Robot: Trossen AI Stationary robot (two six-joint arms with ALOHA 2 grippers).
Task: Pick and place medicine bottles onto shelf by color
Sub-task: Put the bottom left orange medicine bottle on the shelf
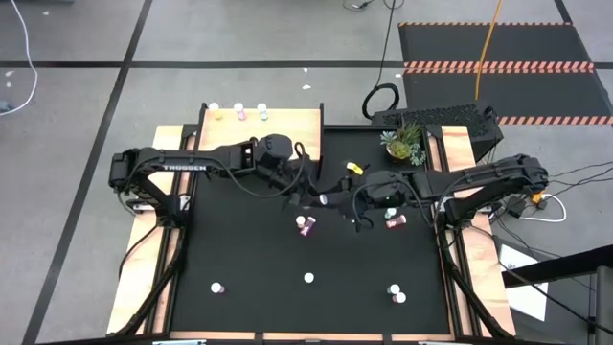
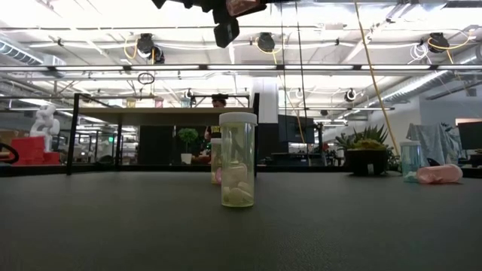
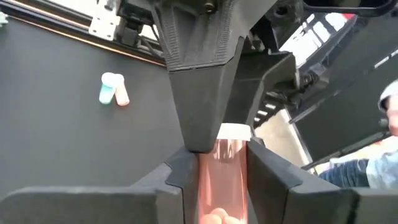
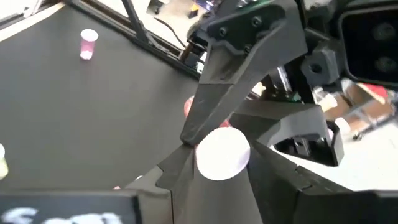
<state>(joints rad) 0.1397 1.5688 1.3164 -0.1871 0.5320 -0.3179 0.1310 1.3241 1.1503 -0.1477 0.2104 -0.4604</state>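
High view: both grippers meet mid-table, left gripper (image 1: pixel 311 195) and right gripper (image 1: pixel 330 199) near touching; shelf (image 1: pixel 287 123) behind, nearer left arm.

Left wrist: jaws clamp a pink bottle (image 3: pixel 222 180), long axis along fingers, other arm's finger against its cap.

Right wrist: jaws closed on a bottle, white cap (image 4: pixel 222 154) facing cam. Looks like a handover.

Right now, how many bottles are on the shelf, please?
3, in a row along the shelf's far edge: left bottle, middle bottle, right bottle; the left arm may hide others.
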